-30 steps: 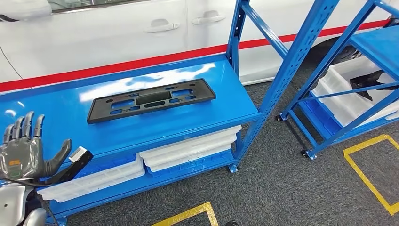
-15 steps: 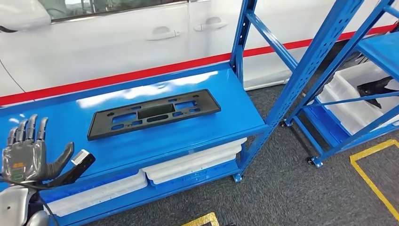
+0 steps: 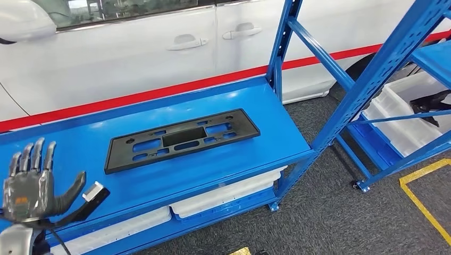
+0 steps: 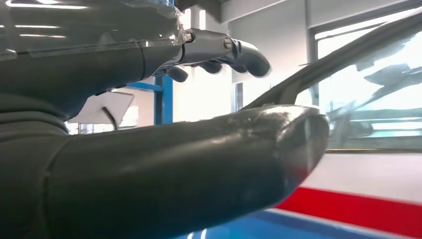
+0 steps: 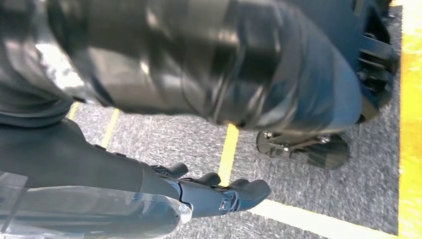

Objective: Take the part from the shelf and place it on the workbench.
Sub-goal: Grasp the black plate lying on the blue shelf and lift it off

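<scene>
A flat black plastic part [image 3: 182, 138] with several cut-outs lies on the top level of the blue shelf [image 3: 255, 101], near its middle. My left hand [image 3: 33, 183] is raised at the shelf's front left corner, palm away from me, fingers spread, holding nothing. It stands well to the left of the part and does not touch it. In the left wrist view the same hand [image 4: 149, 149] is empty, its fingers [image 4: 219, 55] reaching out toward the white car. My right hand [image 5: 199, 194] hangs over grey carpet with nothing in it.
A white car [image 3: 133, 48] with a red stripe stands close behind the shelf. White bins [image 3: 223, 194] sit on the lower level. A second blue rack [image 3: 383, 69] at the right holds white bins [image 3: 404, 122] with a dark part [image 3: 431, 101]. Yellow tape [image 3: 425, 202] marks the floor.
The camera has moved, so the whole scene has shifted right and down in the picture. The part lies as before on the shelf. My left hand stays raised and empty.
</scene>
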